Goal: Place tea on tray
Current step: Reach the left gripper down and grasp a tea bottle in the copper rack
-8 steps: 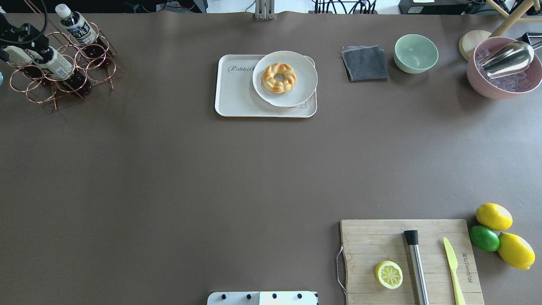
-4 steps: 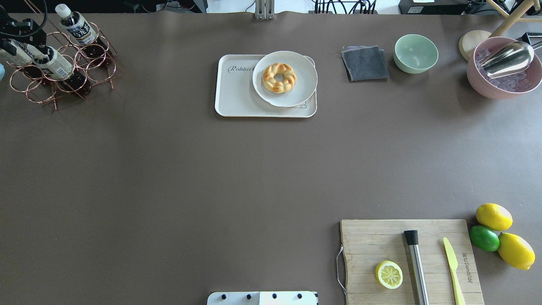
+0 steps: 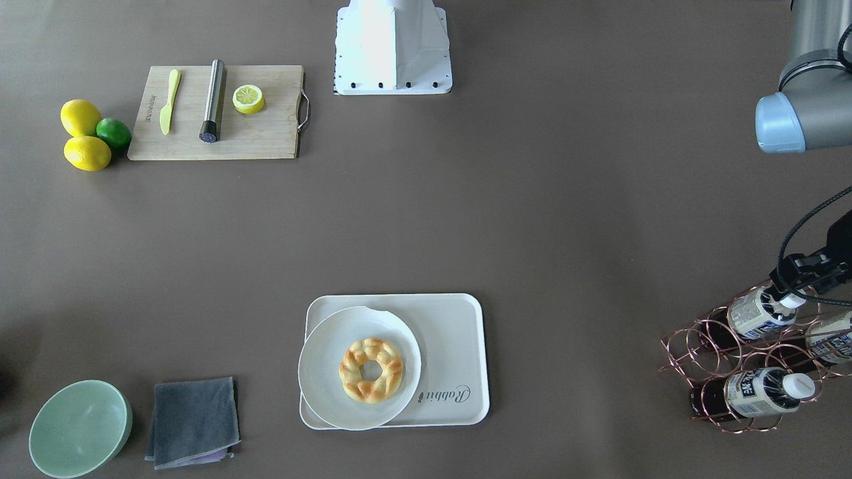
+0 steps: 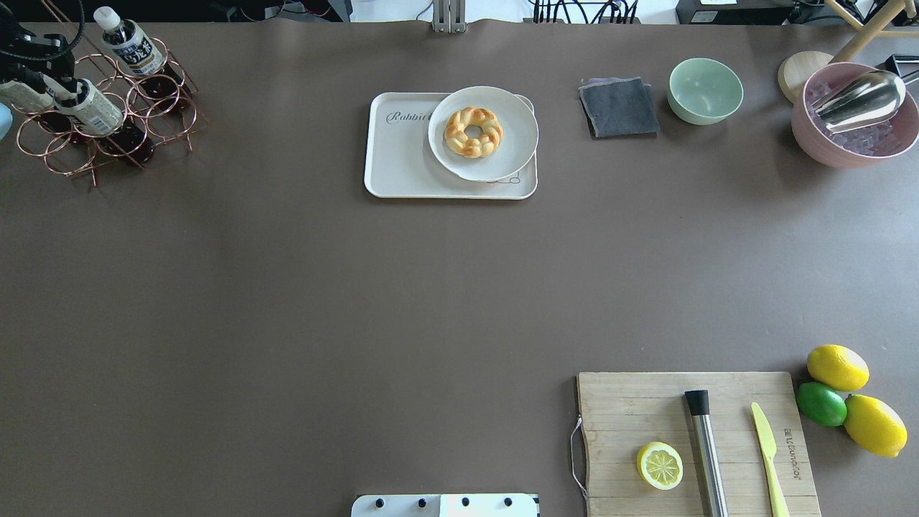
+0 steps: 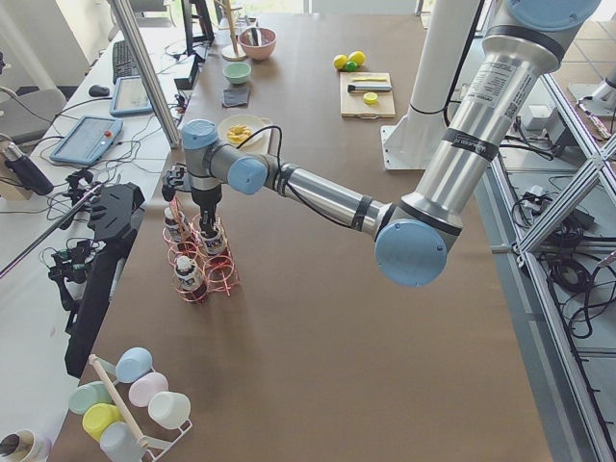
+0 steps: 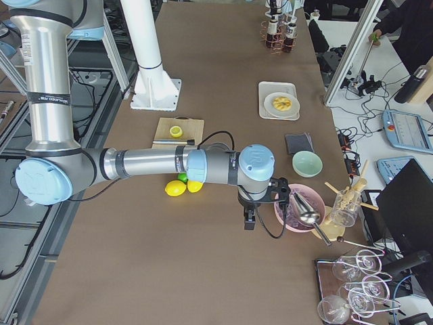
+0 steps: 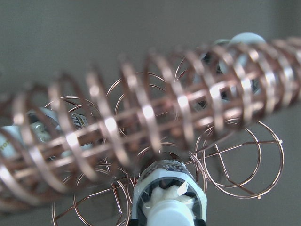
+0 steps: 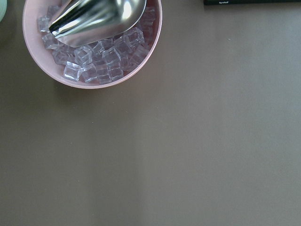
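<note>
Overhead exterior: tea (image 4: 93, 111) = small clear bottle, dark red-brown liquid, white cap, white/dark-blue label. It stands upright in the copper wire rack (image 7: 142, 112), with its cap end right at the left gripper (image 4: 56, 82) and its base down in a ring. That gripper is closing on the cap. In the left wrist view the cap sits centred at the bottom edge, with the fingers mostly out of frame. The tray (image 4: 402, 161) is well apart from the left gripper, out toward the table's middle. The tea is not on it.

Pose: left arm (image 5: 327, 197) is stretched long and low over the table, wrist turned down into the rack. The right arm (image 6: 149, 162) is also stretched out. The right gripper (image 6: 249, 220) points down just beside the pink bowl (image 4: 804, 136); can't tell if it's open or closed.

Counts:
- 3 bottles in the rack: the tea, second bottle (image 3: 829, 336) just beside the left gripper, third bottle (image 3: 759, 392) one row off.
- Well apart from the left gripper: 1 plate (image 4: 513, 136) with 1 ring pastry (image 4: 473, 132) on the tray, 1 green bowl (image 4: 705, 90), 1 grey cloth (image 4: 619, 106), and 1 metal scoop (image 4: 861, 100) on ice in the pink bowl.
- 1 cutting board (image 4: 624, 409) with 1 half lemon (image 4: 660, 465), 1 steel muddler (image 4: 707, 459), 1 knife (image 4: 768, 449).
- Beside the board: 2 lemons (image 4: 837, 367), 1 lime (image 4: 821, 403).
</note>
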### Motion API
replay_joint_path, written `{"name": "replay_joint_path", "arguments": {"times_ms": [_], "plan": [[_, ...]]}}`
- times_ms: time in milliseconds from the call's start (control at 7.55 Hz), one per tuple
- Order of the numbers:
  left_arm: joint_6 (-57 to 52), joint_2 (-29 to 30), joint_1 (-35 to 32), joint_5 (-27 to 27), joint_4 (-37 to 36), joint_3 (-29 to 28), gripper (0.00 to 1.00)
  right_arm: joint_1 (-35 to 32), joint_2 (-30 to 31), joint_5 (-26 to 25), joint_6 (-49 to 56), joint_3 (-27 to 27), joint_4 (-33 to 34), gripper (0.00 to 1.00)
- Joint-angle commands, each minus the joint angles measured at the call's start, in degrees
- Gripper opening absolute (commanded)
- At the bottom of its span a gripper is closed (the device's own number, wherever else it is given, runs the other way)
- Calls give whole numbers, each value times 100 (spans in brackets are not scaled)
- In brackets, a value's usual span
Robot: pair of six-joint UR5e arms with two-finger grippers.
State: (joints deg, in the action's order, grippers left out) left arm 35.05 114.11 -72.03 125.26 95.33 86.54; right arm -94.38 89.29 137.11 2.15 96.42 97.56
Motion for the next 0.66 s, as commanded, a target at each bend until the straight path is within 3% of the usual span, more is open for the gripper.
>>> {"name": "replay_joint_path", "arguments": {"times_ms": [0,530], "plan": [[20,41,5,-2,-5,-5,0,-2,10,0,5,-1,0,100],[-16,94,-152,-2,-14,38,0,-2,1,8,-4,-9,0,100]]}}
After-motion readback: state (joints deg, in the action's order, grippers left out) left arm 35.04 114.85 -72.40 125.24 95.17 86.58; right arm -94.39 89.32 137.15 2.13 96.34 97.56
